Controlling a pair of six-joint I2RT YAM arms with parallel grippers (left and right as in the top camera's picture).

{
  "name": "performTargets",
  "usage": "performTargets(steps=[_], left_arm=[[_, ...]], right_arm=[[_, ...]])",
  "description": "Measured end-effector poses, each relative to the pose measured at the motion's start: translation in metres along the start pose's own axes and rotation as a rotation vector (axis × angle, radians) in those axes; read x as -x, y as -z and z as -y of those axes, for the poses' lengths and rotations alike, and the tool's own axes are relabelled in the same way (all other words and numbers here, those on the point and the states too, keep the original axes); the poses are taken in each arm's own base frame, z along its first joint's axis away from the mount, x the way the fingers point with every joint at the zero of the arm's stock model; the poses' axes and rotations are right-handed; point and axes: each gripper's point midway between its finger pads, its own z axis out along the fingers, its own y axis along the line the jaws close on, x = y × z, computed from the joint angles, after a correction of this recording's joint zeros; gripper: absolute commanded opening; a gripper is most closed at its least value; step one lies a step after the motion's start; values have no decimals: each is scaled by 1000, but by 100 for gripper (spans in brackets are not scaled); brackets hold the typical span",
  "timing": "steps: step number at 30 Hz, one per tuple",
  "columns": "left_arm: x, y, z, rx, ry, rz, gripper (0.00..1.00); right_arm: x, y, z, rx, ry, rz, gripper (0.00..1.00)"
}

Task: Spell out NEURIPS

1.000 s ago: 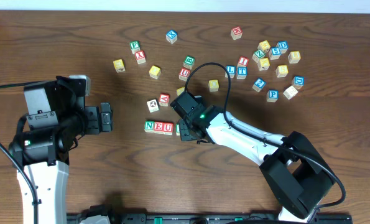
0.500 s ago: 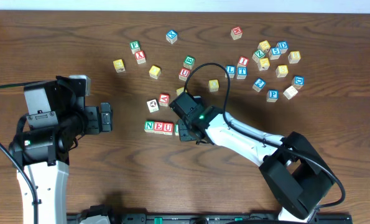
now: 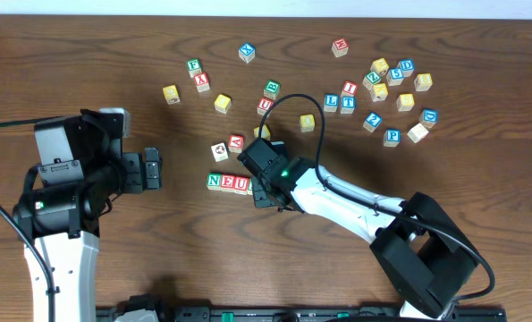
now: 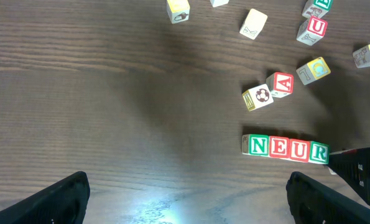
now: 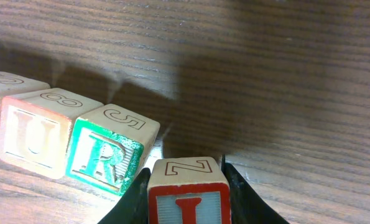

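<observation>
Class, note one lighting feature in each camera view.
Overhead: even light, no strong glare. Left wrist: pale glare on the table near the bottom edge. Right wrist: broad shadow across the table behind the R block.

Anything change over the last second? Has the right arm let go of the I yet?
The right gripper, shut on the I cube, slid a little left toward the row and now hides the R cube from overhead. Nothing was let go: the I sits between the fingers, beside the R. The row, the loose cubes and the open left gripper did not move.
</observation>
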Motion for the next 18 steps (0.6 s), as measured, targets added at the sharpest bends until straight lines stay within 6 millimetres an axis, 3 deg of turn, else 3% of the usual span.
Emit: performTargets(steps=[18], left_arm=[[0,0,0,0,0,0,99]], right_arm=[[7,0,5,-33,26,37,4]])
